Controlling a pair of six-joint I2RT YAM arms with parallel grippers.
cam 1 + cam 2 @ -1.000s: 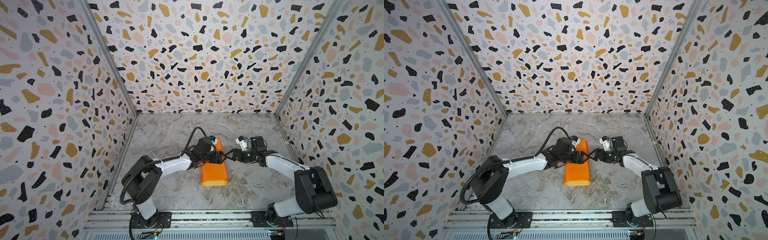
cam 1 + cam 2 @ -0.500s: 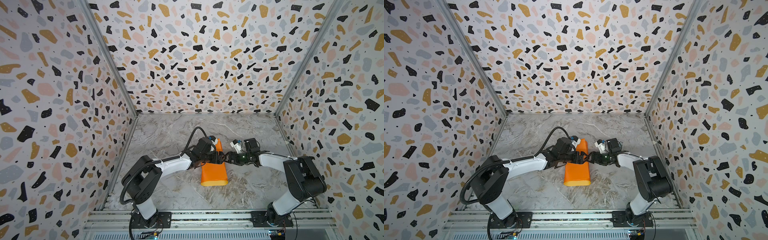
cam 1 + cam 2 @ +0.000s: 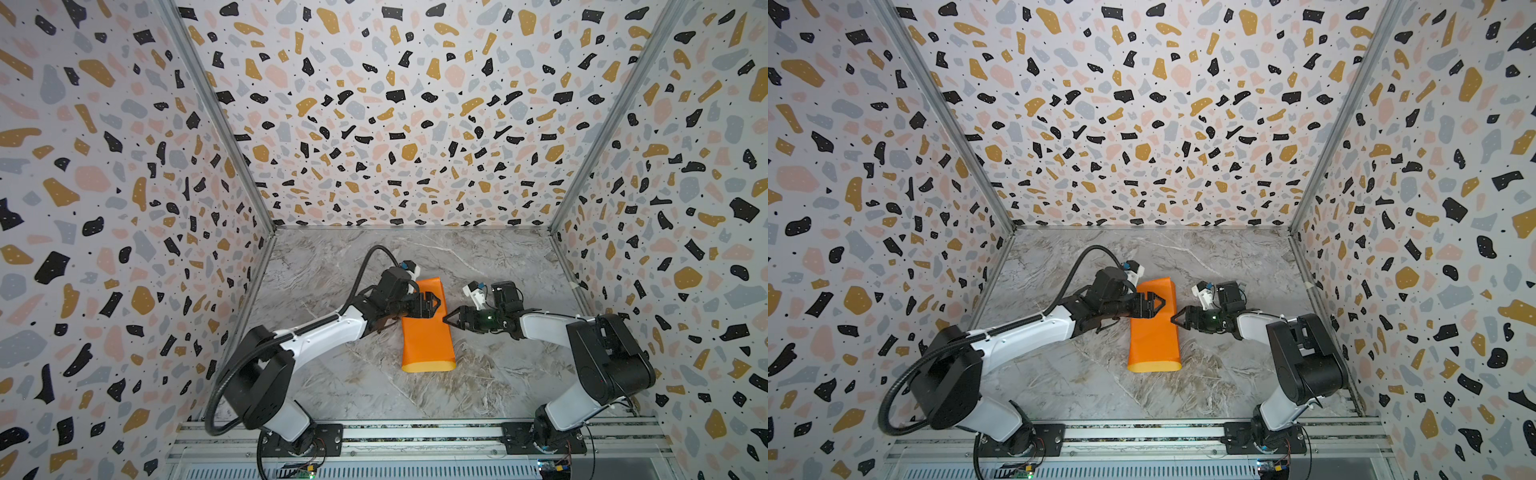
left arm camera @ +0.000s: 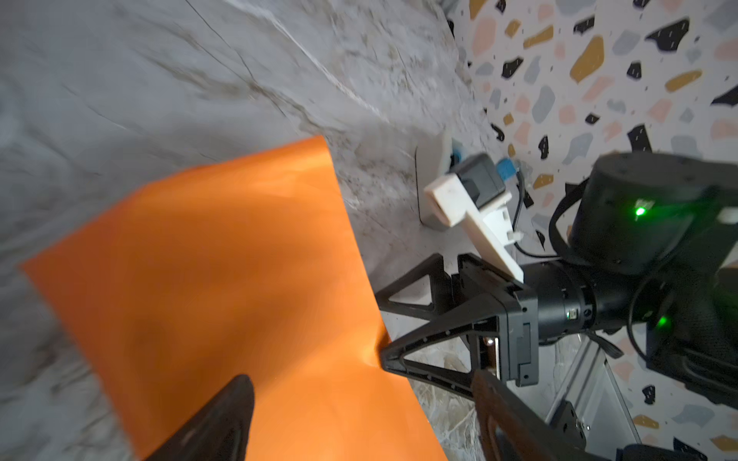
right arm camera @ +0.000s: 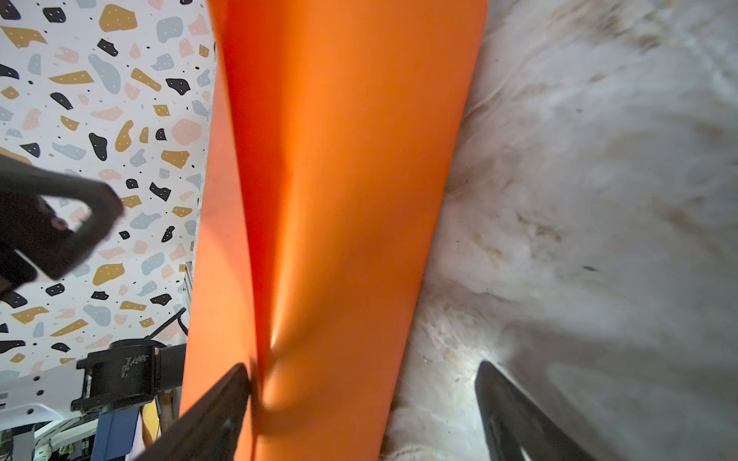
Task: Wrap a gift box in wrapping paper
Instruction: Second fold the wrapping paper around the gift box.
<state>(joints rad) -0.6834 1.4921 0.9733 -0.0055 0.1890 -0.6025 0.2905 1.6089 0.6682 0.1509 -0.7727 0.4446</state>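
The wrapping paper (image 3: 426, 345) (image 3: 1154, 340) lies folded into a long orange strip on the marble table, with its yellow inner face showing at the near end. The gift box is hidden. My left gripper (image 3: 432, 305) (image 3: 1158, 305) (image 4: 359, 419) is open above the strip's far half, holding nothing. My right gripper (image 3: 451, 320) (image 3: 1177, 322) (image 5: 359, 403) is open at the strip's right edge. One of its fingertips (image 5: 223, 395) presses a dent into the paper (image 5: 339, 199); its second finger (image 5: 511, 407) is over bare table. The left wrist view shows that fingertip (image 4: 385, 355) against the paper (image 4: 219, 279).
Terrazzo-patterned walls (image 3: 395, 124) enclose the marble table (image 3: 332, 386) on the left, back and right. A metal rail (image 3: 415, 434) with both arm bases runs along the front edge. The right arm's elbow (image 3: 606, 357) stands near the right wall.
My right gripper has come down at the paper's right edge and its jaws have narrowed a little. The right arm's elbow has shifted. The left gripper has risen and moved left; the paper has stayed put.
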